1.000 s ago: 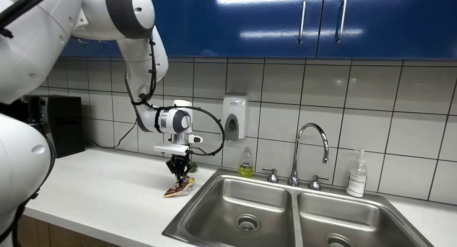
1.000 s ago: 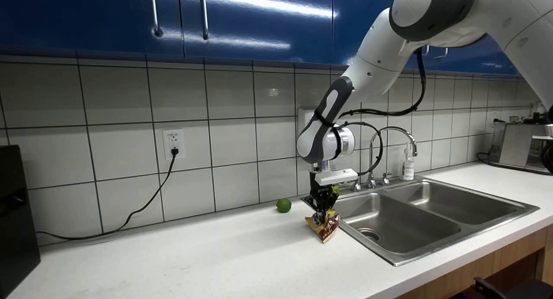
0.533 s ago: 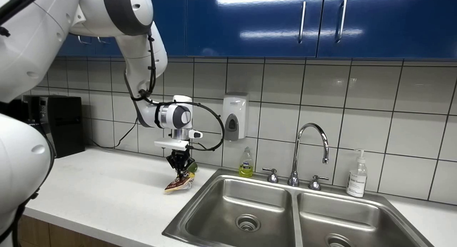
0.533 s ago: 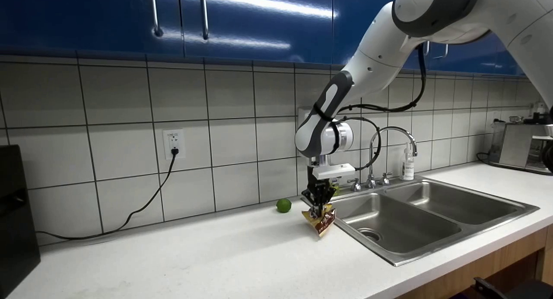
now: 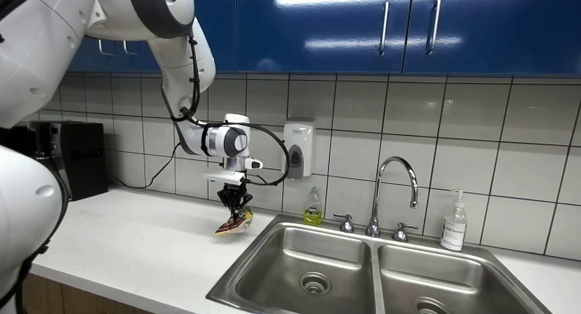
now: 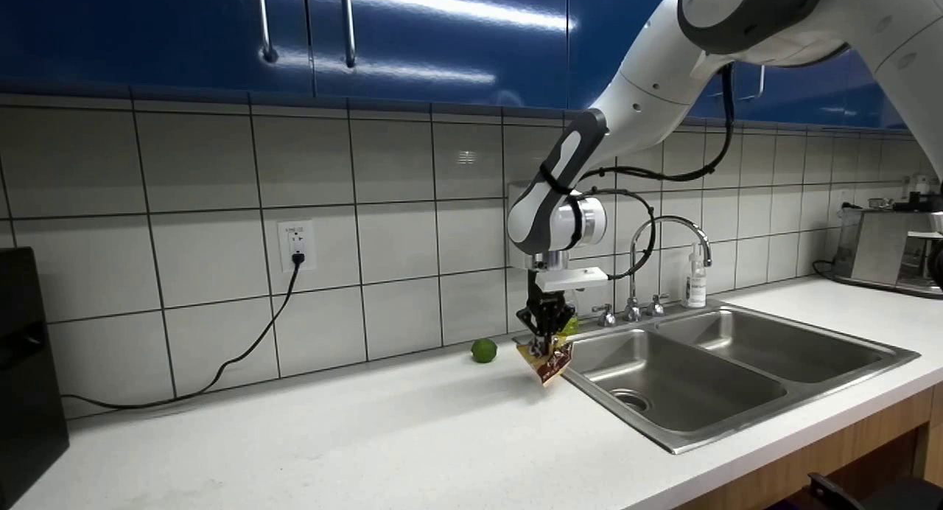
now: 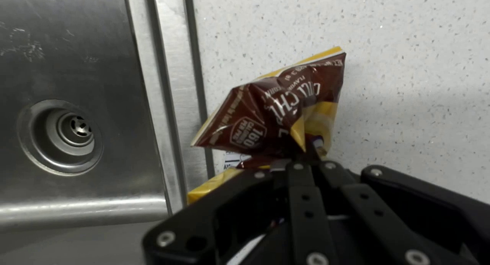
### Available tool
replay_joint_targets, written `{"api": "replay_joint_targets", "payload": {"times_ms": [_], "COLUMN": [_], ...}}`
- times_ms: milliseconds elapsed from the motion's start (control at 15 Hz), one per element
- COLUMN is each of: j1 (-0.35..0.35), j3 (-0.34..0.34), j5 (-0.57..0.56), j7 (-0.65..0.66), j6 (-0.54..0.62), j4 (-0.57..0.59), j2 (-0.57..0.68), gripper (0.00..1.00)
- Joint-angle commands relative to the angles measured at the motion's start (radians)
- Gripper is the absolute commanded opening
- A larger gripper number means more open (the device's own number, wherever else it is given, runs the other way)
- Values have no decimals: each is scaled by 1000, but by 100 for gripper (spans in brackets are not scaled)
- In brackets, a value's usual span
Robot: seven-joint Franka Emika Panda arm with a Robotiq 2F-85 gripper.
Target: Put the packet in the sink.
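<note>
In an exterior view, the claw [image 5: 235, 217] pinches a dark red and yellow packet [image 5: 229, 225], tilted and just above the white bench [image 5: 150, 241], beside the steel sink [image 5: 245, 262]. At the sink's back edge a curved tap [image 5: 376, 193] stands between two handles [image 5: 347, 225], with a bottle of yellow-green liquid [image 5: 312, 213] to the left and a pump bottle [image 5: 454, 228] to the right. A dispenser [image 5: 299, 137] hangs on the tiled wall [image 5: 354, 105].

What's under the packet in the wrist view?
The packet overlaps the counter and, on the picture's left, the sink rim. It hides the surface directly beneath, so what lies there can't be seen.
</note>
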Motion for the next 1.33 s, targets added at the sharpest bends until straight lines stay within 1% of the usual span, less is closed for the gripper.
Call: {"api": "replay_joint_targets", "payload": {"times_ms": [0,267,800,1267], "j1": [-36,-71,-172,-270], "j3": [8,-5,-59,-85], "j5": [24,45,102,176], "j7": [1,5,4,-9], "j6": [-35,-23,17,128], "j4": [0,-1,-1,13], "j2": [-29,-30,-18,42], "gripper": [0,0,0,0]}}
